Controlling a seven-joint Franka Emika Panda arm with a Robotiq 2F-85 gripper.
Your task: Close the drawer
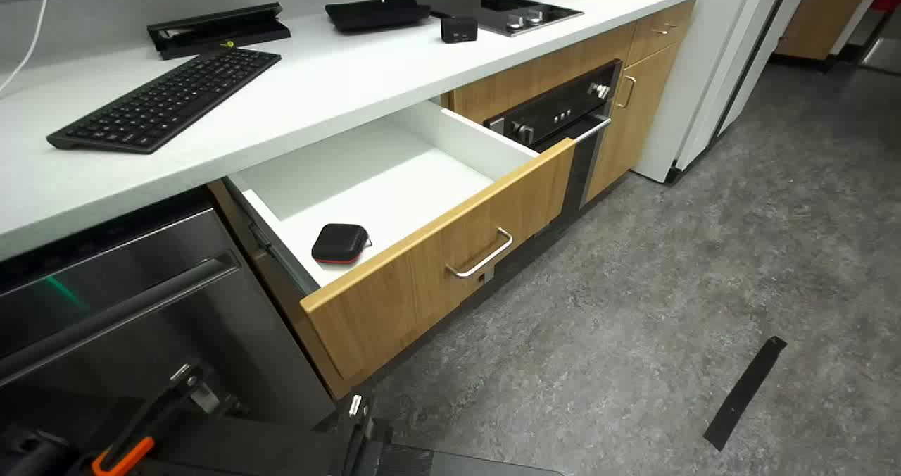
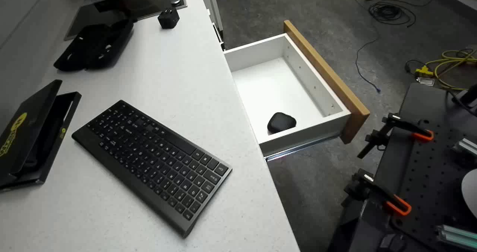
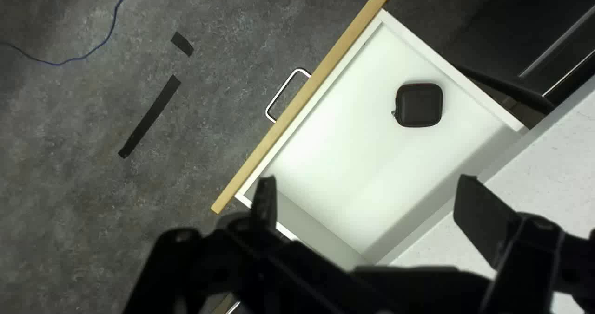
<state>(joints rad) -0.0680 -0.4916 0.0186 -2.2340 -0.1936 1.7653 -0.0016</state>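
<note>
Nearest, at the lower edge of the wrist view, the gripper [image 3: 366, 186] is showing its jaws spread wide apart. Beyond it, the drawer [image 3: 353, 156] is standing open, projecting from beneath the white countertop [image 3: 553, 174]; whether the gripper is touching it cannot be told. On the bottom of the drawer, a small black case [image 3: 419, 105] is lying toward one side. The light wood front [image 1: 422, 272] is bearing a silver bar handle [image 3: 281, 91] on its outer face. In an exterior view the drawer is occupying the space between a dark metallic appliance [image 1: 176, 328] and, farther off, a black oven [image 1: 566, 113]. Along the countertop, as seen in an exterior view, a black keyboard [image 2: 152, 160] is lying askew, with a black box [image 2: 33, 125] resting just beside it, lid raised. Farther on, an open black pouch [image 2: 94, 47] is lying near a small black cube [image 2: 168, 18], and beyond the cube a dark cooktop [image 2: 123, 6] is occupying the surface. Below, on the grey floor [image 3: 111, 202] in the wrist view, a dark strip [image 3: 149, 117] is lying well apart from the drawer; farthest, in an exterior view, a black cable [image 2: 385, 10] is lying in a loose coil.
</note>
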